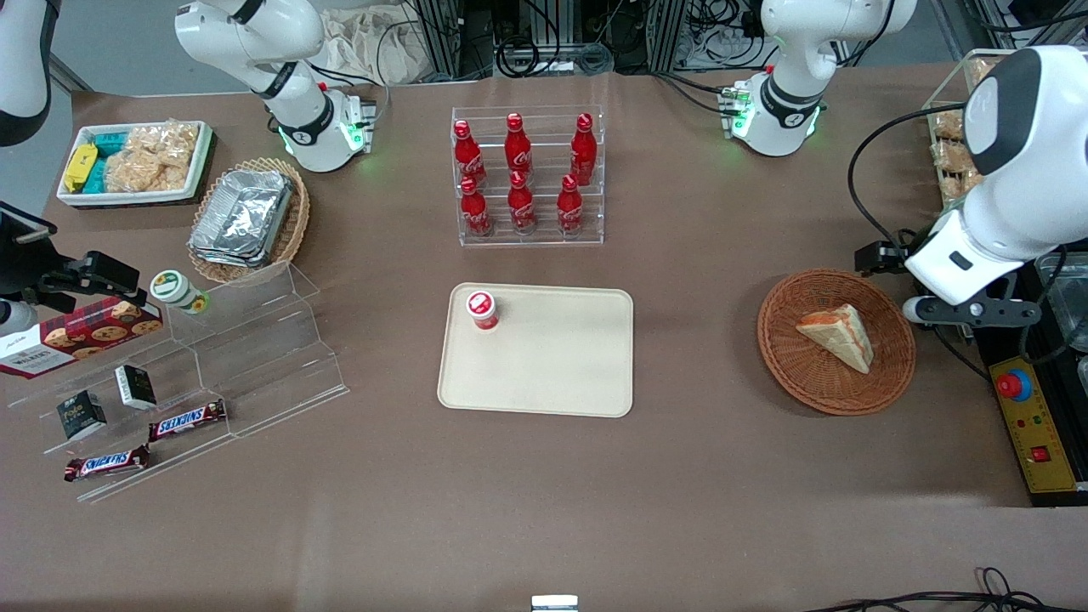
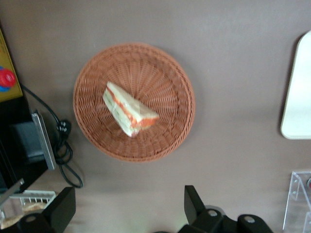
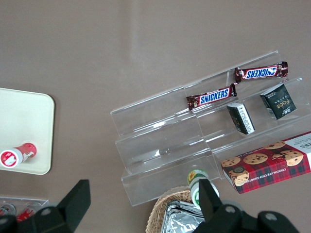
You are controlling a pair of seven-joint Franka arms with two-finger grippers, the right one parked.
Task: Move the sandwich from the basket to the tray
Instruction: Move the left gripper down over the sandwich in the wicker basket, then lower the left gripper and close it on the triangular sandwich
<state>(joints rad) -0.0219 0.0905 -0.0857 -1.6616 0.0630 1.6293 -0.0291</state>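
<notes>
The sandwich (image 1: 837,336) (image 2: 129,109), a white bread wedge with an orange-red filling edge, lies in the round reddish-brown wicker basket (image 1: 782,340) (image 2: 165,73). My left gripper (image 1: 973,314) (image 2: 129,208) hovers above the table beside the basket, toward the working arm's end. It is open, its two black fingers (image 2: 194,204) spread wide with nothing between them. The cream tray (image 1: 552,374) (image 2: 299,97) lies flat in the middle of the table, toward the parked arm from the basket. A small red-capped cup (image 1: 482,309) stands on one of its corners.
A clear rack of red cola bottles (image 1: 527,174) stands farther from the front camera than the tray. A yellow control box with a red button (image 1: 1024,416) and cables sit at the working arm's end. A stepped acrylic shelf (image 1: 255,340) with snacks is at the parked arm's end.
</notes>
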